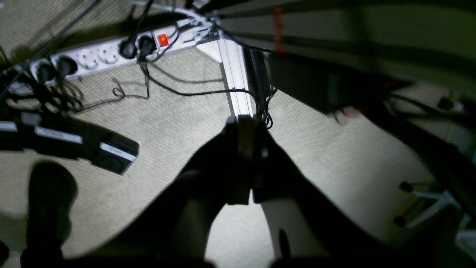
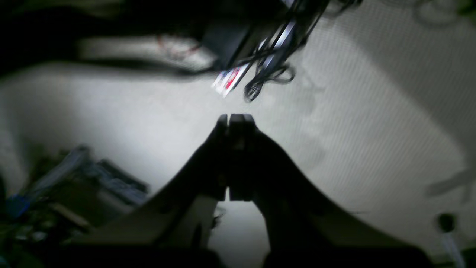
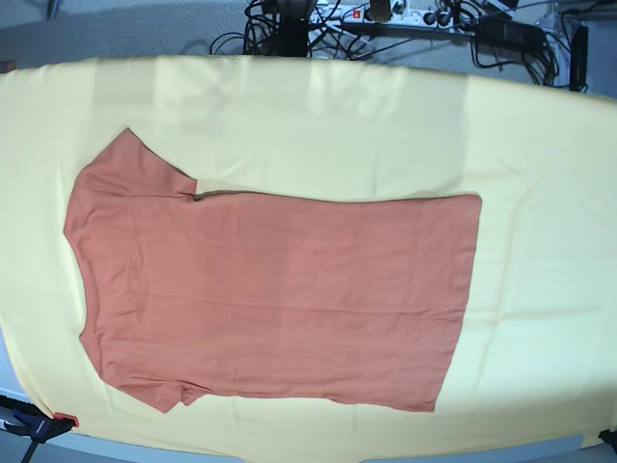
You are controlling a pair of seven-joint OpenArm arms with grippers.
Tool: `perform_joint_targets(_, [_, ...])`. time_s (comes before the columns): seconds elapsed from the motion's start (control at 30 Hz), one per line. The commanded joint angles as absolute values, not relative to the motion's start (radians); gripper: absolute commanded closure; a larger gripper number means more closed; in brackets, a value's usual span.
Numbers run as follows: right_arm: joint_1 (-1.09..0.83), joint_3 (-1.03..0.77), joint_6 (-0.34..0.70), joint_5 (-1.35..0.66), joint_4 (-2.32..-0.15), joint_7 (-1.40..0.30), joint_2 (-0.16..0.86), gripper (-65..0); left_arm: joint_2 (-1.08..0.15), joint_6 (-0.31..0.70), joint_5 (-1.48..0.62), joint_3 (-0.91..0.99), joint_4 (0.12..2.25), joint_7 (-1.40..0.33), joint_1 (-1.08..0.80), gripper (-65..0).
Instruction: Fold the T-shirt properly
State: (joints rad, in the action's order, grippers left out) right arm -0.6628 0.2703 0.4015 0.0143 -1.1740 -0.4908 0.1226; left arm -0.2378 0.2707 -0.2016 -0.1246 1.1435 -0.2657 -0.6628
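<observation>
Closest to the lens in both wrist views are the hands themselves, dark silhouettes filling the lower middle. Left hand (image 1: pixel 243 124) has its fingers pressed together with nothing between them, hanging over pale carpet (image 1: pixel 178 123). Up at 11 o'clock from it sits a white power strip (image 1: pixel 108 54) with a lit red switch and a bunch of black plugs, and a silver aluminium rail (image 1: pixel 236 78) runs down from 12 o'clock to right behind the fingertips. Black power bricks (image 1: pixel 70 143) lie off at 9 o'clock.

Right hand (image 2: pixel 236 119) is also pinched closed on nothing, over the same kind of carpet, with a blurry cable tangle (image 2: pixel 267 74) at 12 to 1 o'clock.

Neither hand shows up in the base view. What does show up: the T-shirt (image 3: pixel 280 299) lying flat and spread out on the pale yellow cloth (image 3: pixel 540 174) that covers the desk. Neck and sleeves point to 9 o'clock, the straight hem edge faces 3 o'clock. One sleeve sticks up toward 10 o'clock, the other toward 7 o'clock, which ends close to the cloth's near edge. Loads of bare yellow at 12 o'clock and at 3 o'clock, a thinner strip along 6 o'clock, and just a narrow margin at 9 o'clock. More cables (image 3: pixel 289 24) pile up on the floor past the far edge.
</observation>
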Motion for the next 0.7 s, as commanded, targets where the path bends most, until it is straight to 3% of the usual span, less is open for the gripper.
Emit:
perform_joint_targets(0.0, [-0.708, 0.268, 0.408, -0.009, -1.223, -0.495, 0.139, 0.0, -0.264, 0.277, -0.204, -0.124, 1.203, -0.268, -0.716, 0.0])
perform_joint_targets(0.23, [-0.962, 0.268, 0.371, -0.024, -1.613, -0.495, 0.272, 0.0, -0.401, 0.236, -0.146, -0.123, 1.602, -0.29, -0.943, 0.0])
perform_joint_targets(0.47, [-1.179, 0.268, 0.154, 0.204, -2.012, -0.496, 0.396, 0.0, -0.485, 0.178, -0.049, -0.055, 1.917, -0.297, -1.083, 0.0])
perform_joint_targets(0.67, [-1.201, 0.268, -0.041, 0.403, -2.217, -0.525, 0.466, 0.0, -0.485, 0.179, -0.049, 0.088, 2.119, -0.301, -1.099, 0.0])
